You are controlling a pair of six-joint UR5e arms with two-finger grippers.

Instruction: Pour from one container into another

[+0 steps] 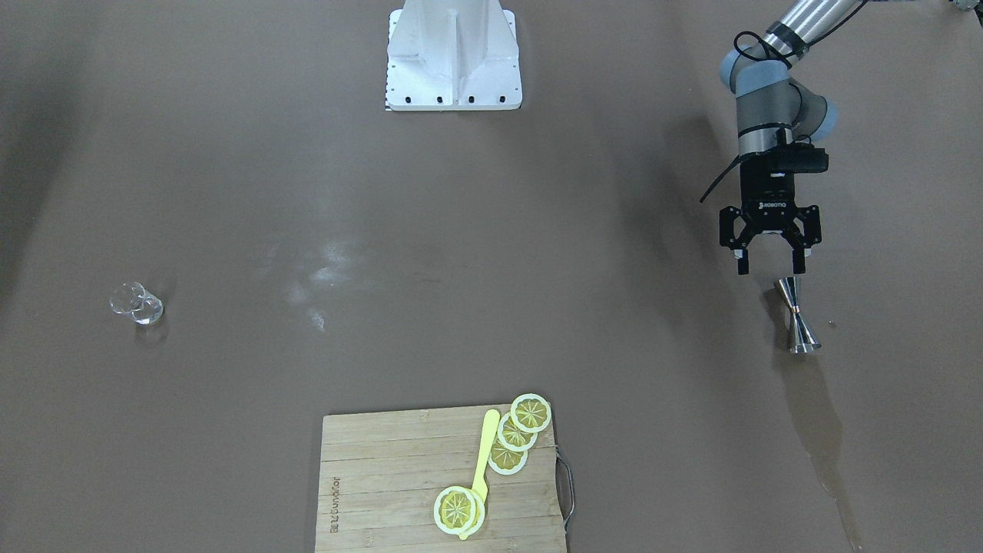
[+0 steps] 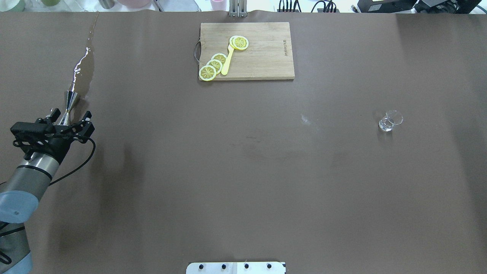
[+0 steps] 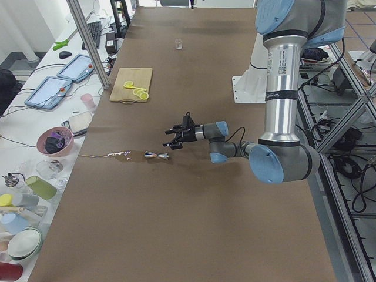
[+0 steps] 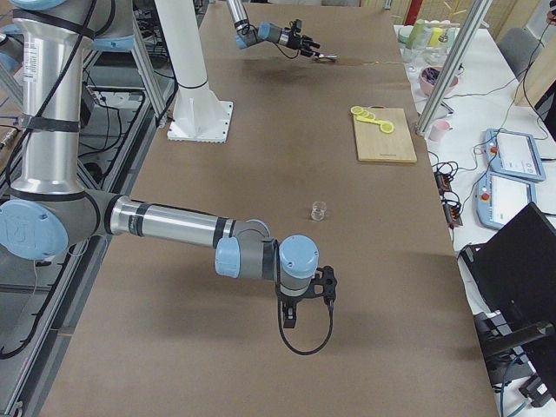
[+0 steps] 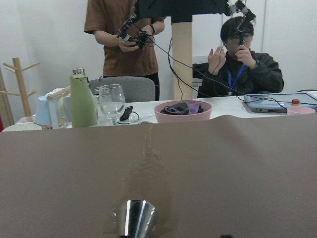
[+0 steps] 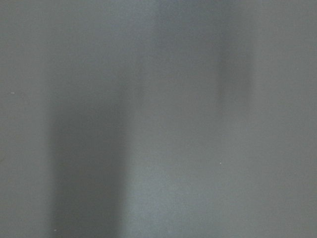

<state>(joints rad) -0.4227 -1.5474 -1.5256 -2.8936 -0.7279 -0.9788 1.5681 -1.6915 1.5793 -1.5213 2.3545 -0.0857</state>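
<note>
The steel jigger (image 1: 797,316) (image 2: 68,107) lies on its side on the brown table, its length pointing away from the robot. My left gripper (image 1: 770,267) (image 2: 71,116) hovers open just at the jigger's near end, holding nothing. The left wrist view shows one shiny cone of the jigger (image 5: 133,219) at its bottom edge. The clear glass cup (image 1: 138,303) (image 2: 389,121) (image 4: 319,209) stands far off on the table's other side. My right gripper (image 4: 308,300) hangs low over the table on my side of the cup. It shows in the exterior right view, open and holding nothing.
A wet streak (image 2: 81,64) (image 1: 825,430) runs from the jigger toward the far table edge. A wooden cutting board (image 2: 266,57) (image 1: 384,476) with lemon slices and a yellow knife lies at the far middle. The white robot base (image 1: 453,57) stands between the arms. Two people (image 5: 237,64) are beyond the table.
</note>
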